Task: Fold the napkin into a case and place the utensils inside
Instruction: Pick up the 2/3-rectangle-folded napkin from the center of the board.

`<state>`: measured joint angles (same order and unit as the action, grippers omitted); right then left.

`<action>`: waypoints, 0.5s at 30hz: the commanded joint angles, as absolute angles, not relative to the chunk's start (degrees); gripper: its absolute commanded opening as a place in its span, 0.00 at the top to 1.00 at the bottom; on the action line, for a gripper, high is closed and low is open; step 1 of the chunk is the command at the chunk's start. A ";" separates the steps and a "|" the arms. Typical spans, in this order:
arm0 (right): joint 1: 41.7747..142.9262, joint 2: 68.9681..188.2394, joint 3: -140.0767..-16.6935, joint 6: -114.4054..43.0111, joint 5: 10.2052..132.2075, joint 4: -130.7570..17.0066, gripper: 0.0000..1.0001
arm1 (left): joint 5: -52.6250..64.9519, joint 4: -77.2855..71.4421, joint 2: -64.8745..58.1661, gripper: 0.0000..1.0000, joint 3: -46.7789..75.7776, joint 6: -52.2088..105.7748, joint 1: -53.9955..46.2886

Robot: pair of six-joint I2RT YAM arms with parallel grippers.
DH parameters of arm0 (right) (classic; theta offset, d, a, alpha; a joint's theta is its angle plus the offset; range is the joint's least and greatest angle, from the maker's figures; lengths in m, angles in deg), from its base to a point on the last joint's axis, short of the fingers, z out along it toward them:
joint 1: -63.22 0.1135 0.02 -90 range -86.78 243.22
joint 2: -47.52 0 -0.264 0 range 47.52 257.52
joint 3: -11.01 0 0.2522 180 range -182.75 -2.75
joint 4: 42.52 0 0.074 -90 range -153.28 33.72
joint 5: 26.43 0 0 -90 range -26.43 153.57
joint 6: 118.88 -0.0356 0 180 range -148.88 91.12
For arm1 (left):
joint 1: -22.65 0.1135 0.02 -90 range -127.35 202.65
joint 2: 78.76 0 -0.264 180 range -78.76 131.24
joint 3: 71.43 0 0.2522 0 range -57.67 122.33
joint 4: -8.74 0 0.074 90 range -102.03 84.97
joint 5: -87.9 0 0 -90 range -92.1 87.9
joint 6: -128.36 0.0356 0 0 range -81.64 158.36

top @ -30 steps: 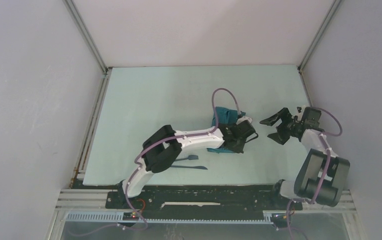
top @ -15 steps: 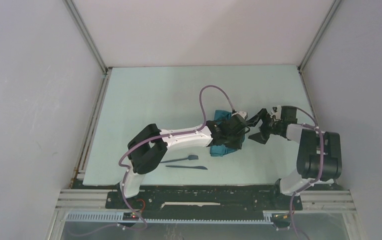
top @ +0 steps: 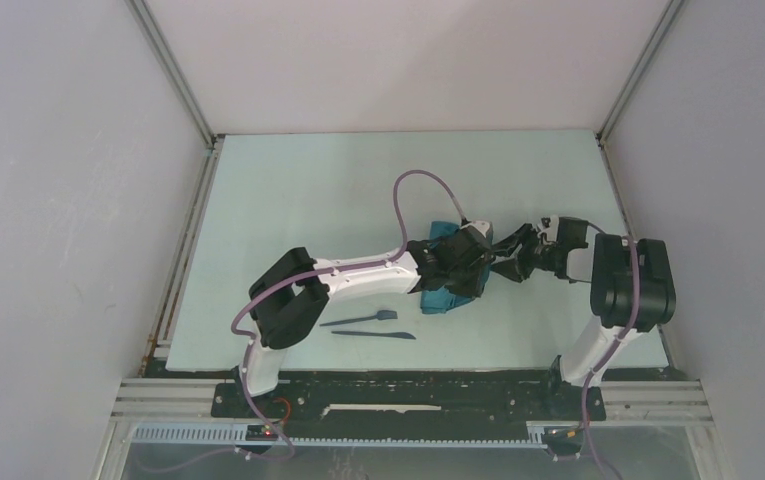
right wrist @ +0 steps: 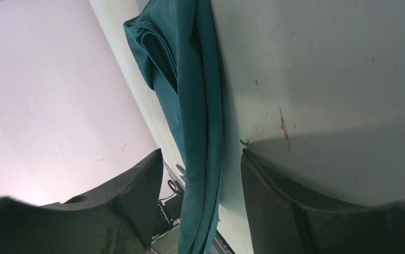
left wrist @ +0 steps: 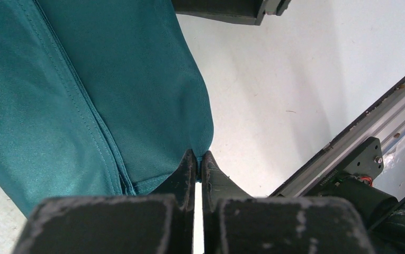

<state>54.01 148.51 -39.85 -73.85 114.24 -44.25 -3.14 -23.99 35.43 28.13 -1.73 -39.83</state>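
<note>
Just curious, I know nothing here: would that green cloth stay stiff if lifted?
Probably floppy: the napkin shows soft, rounded folds. Likely light and thin, since the left gripper shuts almost fully on its edge.

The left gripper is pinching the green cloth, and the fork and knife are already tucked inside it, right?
Not quite. The left gripper does pinch the green cloth, but the fork and knife lie bare on the table, apart from the cloth, as the top view shows.
</note>
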 commanded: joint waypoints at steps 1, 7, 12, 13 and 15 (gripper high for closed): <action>54.39 150.19 -39.23 -76.07 113.54 -37.58 0.39 | -2.54 -22.33 32.01 1.00 28.51 -2.25 -39.58; 54.26 150.81 -39.37 -77.24 113.12 -35.14 0.51 | -0.96 -22.10 32.04 1.00 28.29 -2.31 -39.59; 54.50 152.09 -40.10 -77.62 113.34 -34.52 0.51 | -0.60 -21.81 32.15 1.00 28.55 -2.42 -39.63; 54.52 152.19 -40.10 -77.78 113.30 -34.22 0.51 | -0.60 -21.81 32.12 1.00 28.57 -2.42 -39.59; 54.56 152.26 -40.22 -77.98 112.99 -33.79 0.52 | -0.53 -21.80 32.24 1.00 28.58 -2.42 -39.58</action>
